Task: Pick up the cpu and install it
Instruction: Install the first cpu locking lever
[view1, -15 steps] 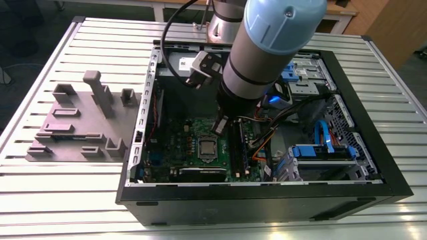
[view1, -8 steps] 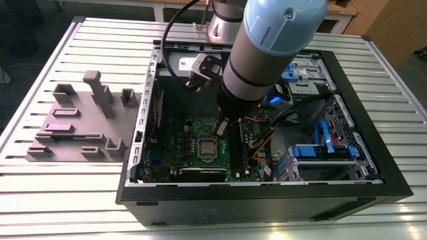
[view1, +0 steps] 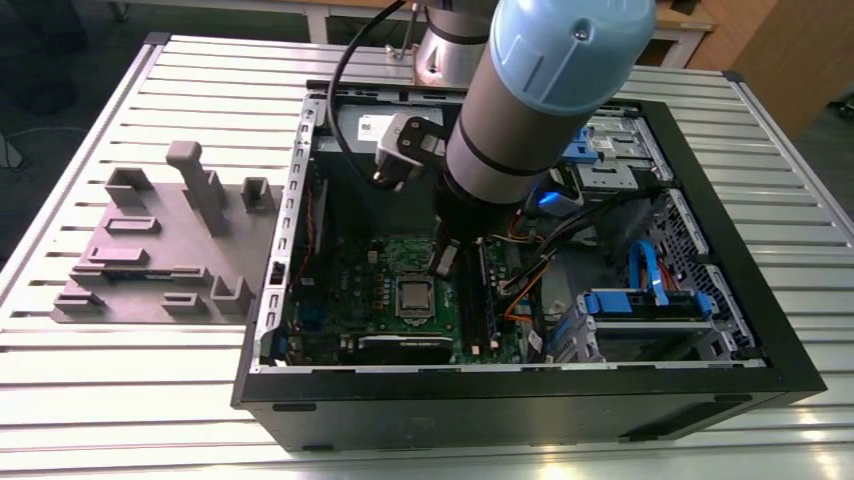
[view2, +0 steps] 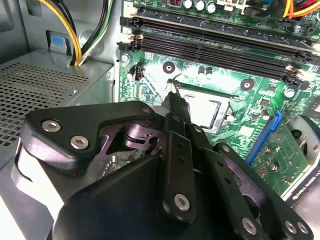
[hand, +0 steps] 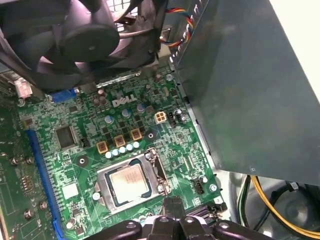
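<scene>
The end effector (hand: 172, 212) hangs inside the open computer case (view1: 747, 390) with its fingers (view2: 176, 102) pressed together and holding nothing, their tips poised just above the edge of the processor socket frame (hand: 102, 181). The cpu (hand: 129, 182) lies flat in that socket on the green motherboard (hand: 75, 150), its metal top exposed, so the placing appears done; whether the frame's retention latch is closed over it cannot be made out. The case fan (hand: 75, 35) sits beyond the socket, the grey power supply box (hand: 250, 90) alongside. In the exterior view the case rests on a slatted desk (view1: 134, 400), a grey parts fixture (view1: 147, 250) just beside it at that view's left.
</scene>
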